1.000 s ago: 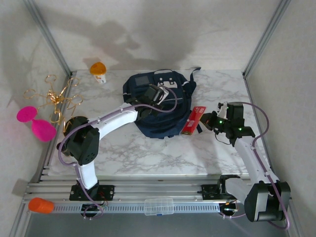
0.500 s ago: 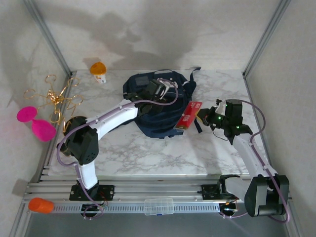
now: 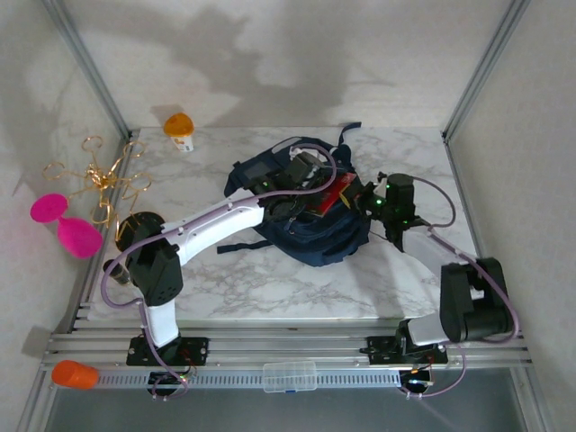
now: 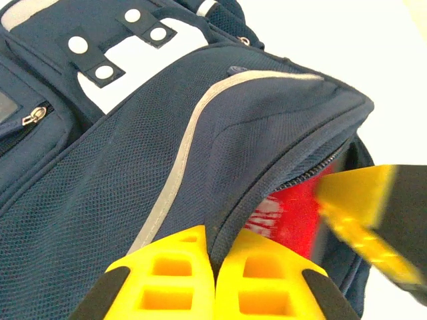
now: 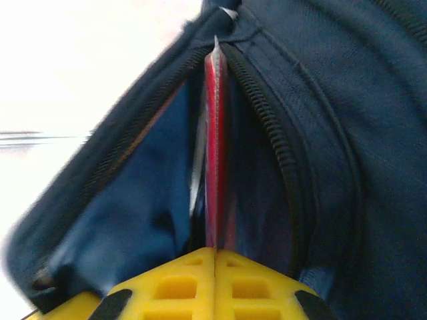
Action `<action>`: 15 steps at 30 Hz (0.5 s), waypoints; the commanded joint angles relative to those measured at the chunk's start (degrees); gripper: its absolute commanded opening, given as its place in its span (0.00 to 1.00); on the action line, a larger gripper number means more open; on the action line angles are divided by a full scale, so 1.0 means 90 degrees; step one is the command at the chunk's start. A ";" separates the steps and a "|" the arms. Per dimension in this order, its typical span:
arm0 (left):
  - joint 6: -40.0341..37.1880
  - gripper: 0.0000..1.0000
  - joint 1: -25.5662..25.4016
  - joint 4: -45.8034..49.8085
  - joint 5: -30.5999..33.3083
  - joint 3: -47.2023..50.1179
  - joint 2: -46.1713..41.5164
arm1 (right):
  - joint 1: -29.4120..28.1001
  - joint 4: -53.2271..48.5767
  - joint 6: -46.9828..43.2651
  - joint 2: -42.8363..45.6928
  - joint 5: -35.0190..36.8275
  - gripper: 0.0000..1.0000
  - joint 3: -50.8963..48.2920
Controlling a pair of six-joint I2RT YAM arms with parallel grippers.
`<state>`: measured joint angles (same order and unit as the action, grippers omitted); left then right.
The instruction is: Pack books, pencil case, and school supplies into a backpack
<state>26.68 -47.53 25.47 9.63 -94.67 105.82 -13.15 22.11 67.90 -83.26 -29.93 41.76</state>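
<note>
Toward the table's (image 3: 225,279) far edge, the left gripper (image 4: 213,267) pinched the backpack (image 3: 324,241) by its opening, jaws closed on the fabric. The right gripper (image 5: 215,267) clamped the red box (image 5: 215,153), which stood edge-on inside that opening.

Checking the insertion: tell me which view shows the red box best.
Right wrist: the red box stands edge-on in the open backpack, pinched by the right hand. Left wrist shows a red patch inside the opening; top external, a small red sliver.
</note>
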 commanded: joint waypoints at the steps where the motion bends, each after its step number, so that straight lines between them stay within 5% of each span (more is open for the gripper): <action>1: 0.0713 0.00 -0.0041 -0.0759 0.0026 -0.0202 -0.0231 | -0.0438 0.0819 0.0168 -0.0614 0.0588 0.00 0.0409; 6: 0.0898 0.00 -0.0032 -0.0805 0.0158 -0.0225 -0.0165 | -0.0795 0.0938 0.0218 -0.1163 0.0861 0.00 0.0621; 15: 0.0990 0.00 -0.0022 -0.0939 0.0104 -0.0249 -0.0071 | -0.0805 -0.0590 -0.0606 -0.0700 0.0985 0.29 0.0873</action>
<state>33.06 -47.40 24.91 10.28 -94.67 105.86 -19.70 23.31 66.17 -91.88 -22.50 47.86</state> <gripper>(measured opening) 0.036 0.283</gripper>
